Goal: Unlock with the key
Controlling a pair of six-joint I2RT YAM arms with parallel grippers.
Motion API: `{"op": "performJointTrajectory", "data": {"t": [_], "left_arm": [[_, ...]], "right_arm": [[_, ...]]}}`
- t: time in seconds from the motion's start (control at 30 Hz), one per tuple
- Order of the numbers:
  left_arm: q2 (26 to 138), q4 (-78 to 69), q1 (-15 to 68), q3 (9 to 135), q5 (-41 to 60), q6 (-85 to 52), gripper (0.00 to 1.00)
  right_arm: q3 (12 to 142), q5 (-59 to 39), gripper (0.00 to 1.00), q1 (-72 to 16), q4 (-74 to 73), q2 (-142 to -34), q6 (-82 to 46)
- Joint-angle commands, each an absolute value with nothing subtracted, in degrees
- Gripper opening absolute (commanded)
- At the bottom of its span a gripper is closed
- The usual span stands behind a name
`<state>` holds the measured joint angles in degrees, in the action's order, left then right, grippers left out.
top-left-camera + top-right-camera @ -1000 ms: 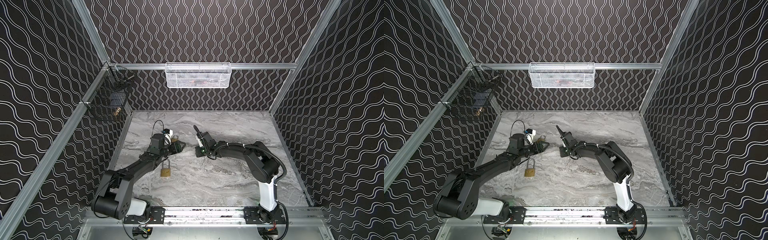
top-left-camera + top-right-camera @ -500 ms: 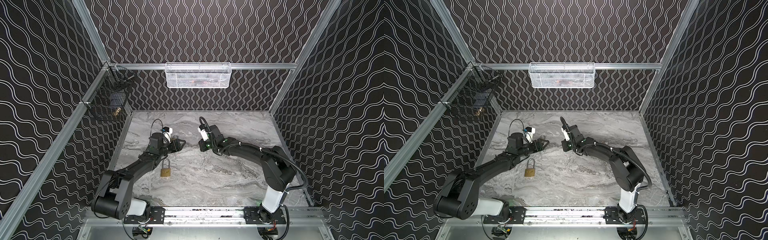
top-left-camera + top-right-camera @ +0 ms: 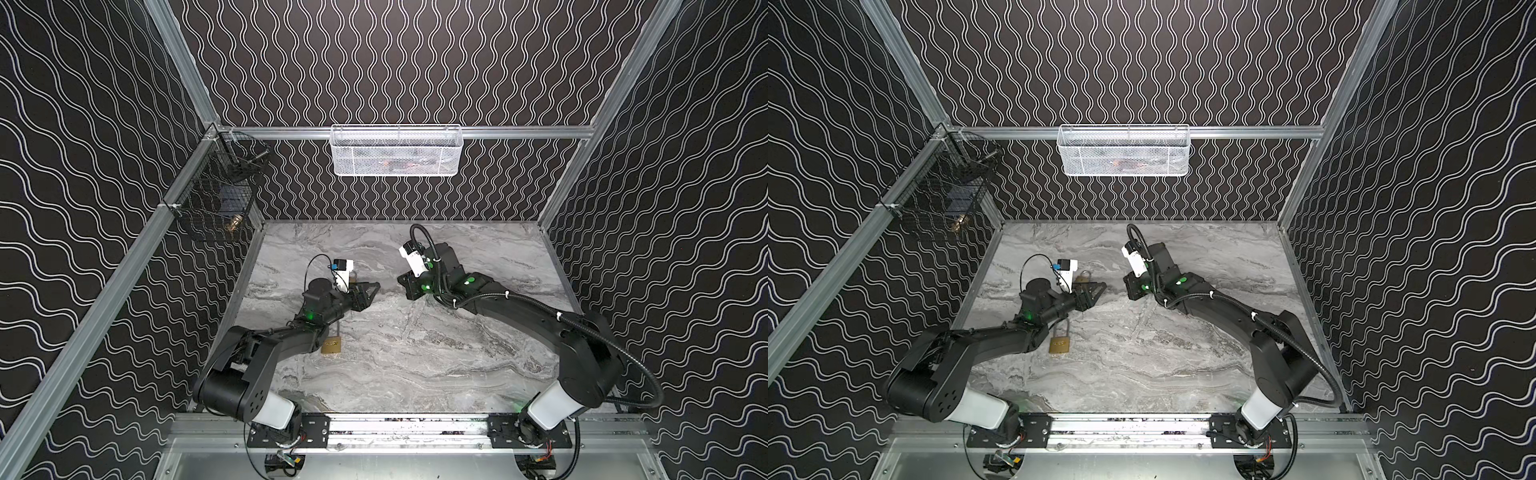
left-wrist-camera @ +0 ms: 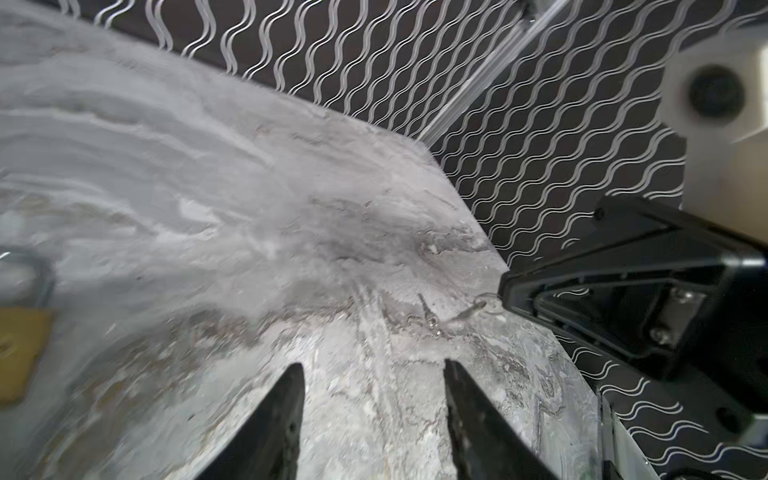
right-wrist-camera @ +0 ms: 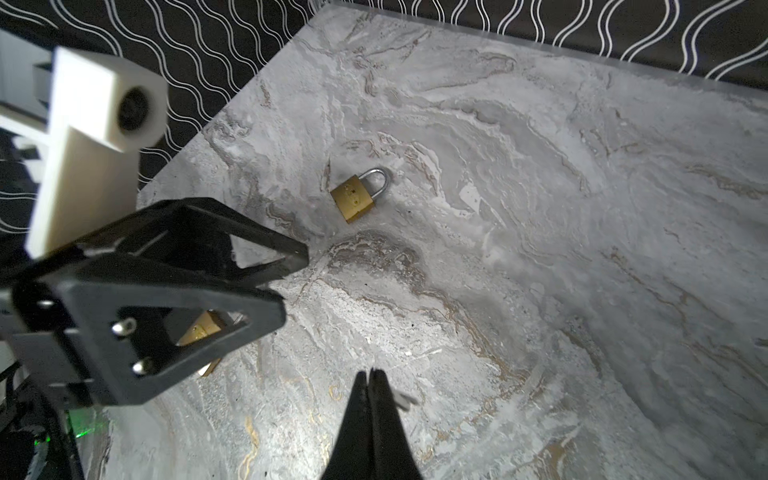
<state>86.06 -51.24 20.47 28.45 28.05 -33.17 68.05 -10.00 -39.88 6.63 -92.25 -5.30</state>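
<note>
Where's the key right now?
The key is pinched in the shut right gripper, well above the marble table near its middle, just right of the left gripper in both top views.

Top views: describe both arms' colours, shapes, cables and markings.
Left arm and right arm: matte black links, white base segment, green spots. A white camera block tops each wrist. Ribbed black hose on the right, thin black wire on the left. Left pincer and right pincer: black triangular open frames, silver screws.

Both top views were sharp and evenly lit, the pale counter [image 3: 415, 365] bright. The left wrist view was smeared, its padlock [image 4: 16, 345] blurred; the right wrist view dimmed toward its corners.
</note>
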Motion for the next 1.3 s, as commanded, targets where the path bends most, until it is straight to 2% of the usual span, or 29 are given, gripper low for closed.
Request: {"op": "performJointTrajectory", "data": {"t": [0.0,0.13,0.33,0.83,0.97,1.13,1.2,1.27], "left_arm": [[86.6,-60.7,22.9,28.4,28.2,-28.7,0.53],[87.3,-65.4,25.8,26.4,25.7,-21.4,0.52],[94.4,-88.6,26.8,20.1,24.6,-15.7,0.47],[100.6,-88.7,30.4,27.3,25.4,-11.9,0.47],[102.1,-88.7,31.0,28.6,24.9,-12.0,0.39],[103.2,-88.7,31.9,29.4,24.8,-11.0,0.37],[103.2,-88.7,32.3,29.4,23.9,-10.7,0.32],[103.0,-88.7,32.3,29.1,23.1,-10.4,0.23]], "right_arm": [[67.1,-11.6,0.00,-39.9,6.5,-89.9,-3.9],[68.0,-11.6,0.00,-39.9,7.5,-88.6,-3.9],[68.5,-13.2,0.00,-39.9,8.2,-87.1,-4.3],[68.1,-15.0,0.00,-39.9,7.7,-85.6,-5.6],[68.1,-15.0,0.00,-39.9,7.7,-85.3,-5.6],[68.4,-14.6,0.00,-40.0,7.8,-85.0,-5.7],[68.5,-14.7,0.00,-39.9,7.8,-85.1,-5.6],[68.6,-14.4,0.00,-40.0,7.9,-85.1,-5.6]]}}
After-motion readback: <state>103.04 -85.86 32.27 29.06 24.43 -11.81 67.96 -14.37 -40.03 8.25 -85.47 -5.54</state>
